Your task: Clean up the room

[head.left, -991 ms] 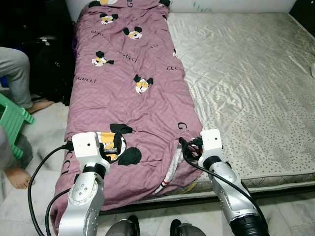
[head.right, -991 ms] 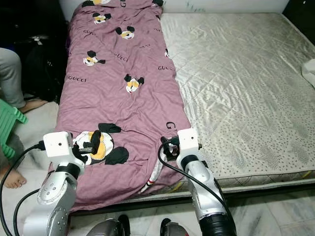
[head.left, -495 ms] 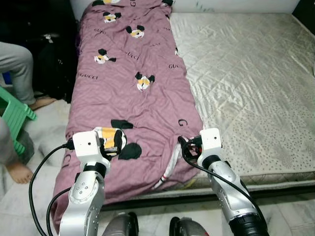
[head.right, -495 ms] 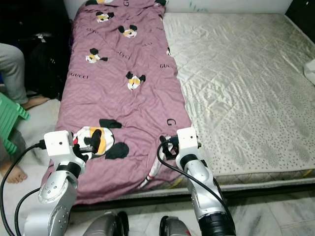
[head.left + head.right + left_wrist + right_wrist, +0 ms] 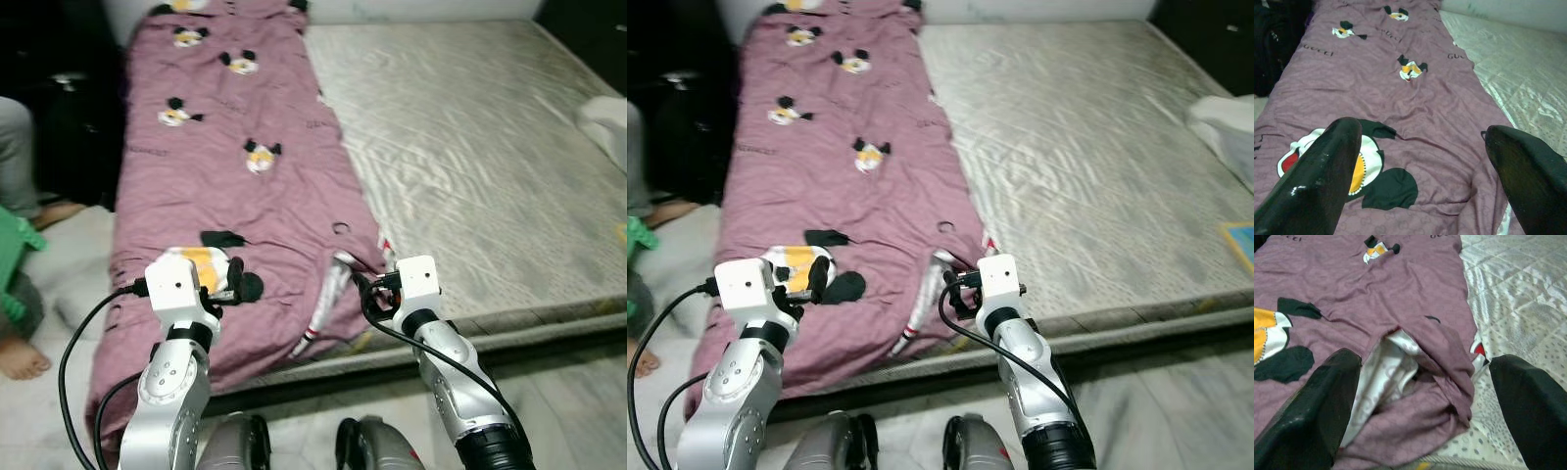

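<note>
A purple cartoon-print blanket (image 5: 245, 196) lies along the left side of a bare quilted mattress (image 5: 470, 147), its foot end hanging over the bed edge. Near the foot, a corner is turned up and shows white lining (image 5: 1396, 362). My left gripper (image 5: 1422, 161) is open well above the blanket's foot end, over a large orange and black print (image 5: 1366, 166). My right gripper (image 5: 1420, 396) is open over the turned-up corner. Nothing sits between either pair of fingers.
A person's leg (image 5: 15, 157) and bare foot (image 5: 20, 357) are at the left beside a green stool (image 5: 10, 255) and dark bags (image 5: 69, 117). A white bundle (image 5: 607, 122) lies at the mattress's right edge. Tiled floor (image 5: 549, 392) runs along the bed's foot.
The whole view has shifted, with the bed now more to the left and the white bundle showing at the right. Both arms hold the same pose over the blanket's foot end.
</note>
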Motion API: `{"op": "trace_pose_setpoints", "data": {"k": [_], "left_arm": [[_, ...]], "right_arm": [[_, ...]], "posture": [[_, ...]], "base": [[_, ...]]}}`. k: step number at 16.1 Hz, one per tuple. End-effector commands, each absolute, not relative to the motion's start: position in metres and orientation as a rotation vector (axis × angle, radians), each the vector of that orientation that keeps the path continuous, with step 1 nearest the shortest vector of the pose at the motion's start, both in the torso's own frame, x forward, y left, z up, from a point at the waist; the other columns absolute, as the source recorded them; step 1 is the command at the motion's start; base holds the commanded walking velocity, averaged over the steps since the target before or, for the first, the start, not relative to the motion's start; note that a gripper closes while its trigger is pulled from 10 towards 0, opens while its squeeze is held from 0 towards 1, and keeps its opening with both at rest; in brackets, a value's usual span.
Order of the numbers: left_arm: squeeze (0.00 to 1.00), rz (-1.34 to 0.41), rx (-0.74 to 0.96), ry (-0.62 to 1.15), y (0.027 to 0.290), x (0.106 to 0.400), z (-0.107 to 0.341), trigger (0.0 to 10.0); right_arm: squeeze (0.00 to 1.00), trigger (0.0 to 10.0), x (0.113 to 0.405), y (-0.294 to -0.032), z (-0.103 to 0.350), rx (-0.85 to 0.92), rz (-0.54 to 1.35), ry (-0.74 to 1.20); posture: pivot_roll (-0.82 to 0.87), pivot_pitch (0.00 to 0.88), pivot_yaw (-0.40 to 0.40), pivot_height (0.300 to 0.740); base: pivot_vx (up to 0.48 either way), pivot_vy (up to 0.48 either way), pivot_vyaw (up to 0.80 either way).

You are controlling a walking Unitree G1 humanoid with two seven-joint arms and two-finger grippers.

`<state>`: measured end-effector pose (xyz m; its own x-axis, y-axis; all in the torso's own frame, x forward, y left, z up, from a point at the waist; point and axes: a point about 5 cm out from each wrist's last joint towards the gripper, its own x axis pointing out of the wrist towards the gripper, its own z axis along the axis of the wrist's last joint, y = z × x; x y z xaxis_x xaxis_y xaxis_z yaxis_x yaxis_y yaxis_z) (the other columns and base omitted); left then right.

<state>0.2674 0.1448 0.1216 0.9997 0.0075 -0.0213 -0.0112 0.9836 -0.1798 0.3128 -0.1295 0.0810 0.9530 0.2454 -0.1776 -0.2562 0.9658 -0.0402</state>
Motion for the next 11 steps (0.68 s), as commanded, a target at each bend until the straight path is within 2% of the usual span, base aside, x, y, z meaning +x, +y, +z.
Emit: {"op": "trace_pose_setpoints", "data": {"k": [1,11], "left_arm": [[0.00,0.025,-0.175,0.047,0.1466,0.2645,0.1148,10.0],[0.00,0.026,-0.167,0.040,0.1465,0.2663,0.1156,10.0]], "right_arm": [[0.00,10.0,0.3137,-0.1289,0.0801,-0.068,0.262,0.175],[0.00,10.0,0.3155,-0.1269,0.0799,-0.073,0.272,0.176]], "posture": [[0.01,0.225,-0.021,0.665],[0.01,0.223,-0.020,0.665]], "base": [[0.000,0.000,0.00],[0.000,0.000,0.00]]}}
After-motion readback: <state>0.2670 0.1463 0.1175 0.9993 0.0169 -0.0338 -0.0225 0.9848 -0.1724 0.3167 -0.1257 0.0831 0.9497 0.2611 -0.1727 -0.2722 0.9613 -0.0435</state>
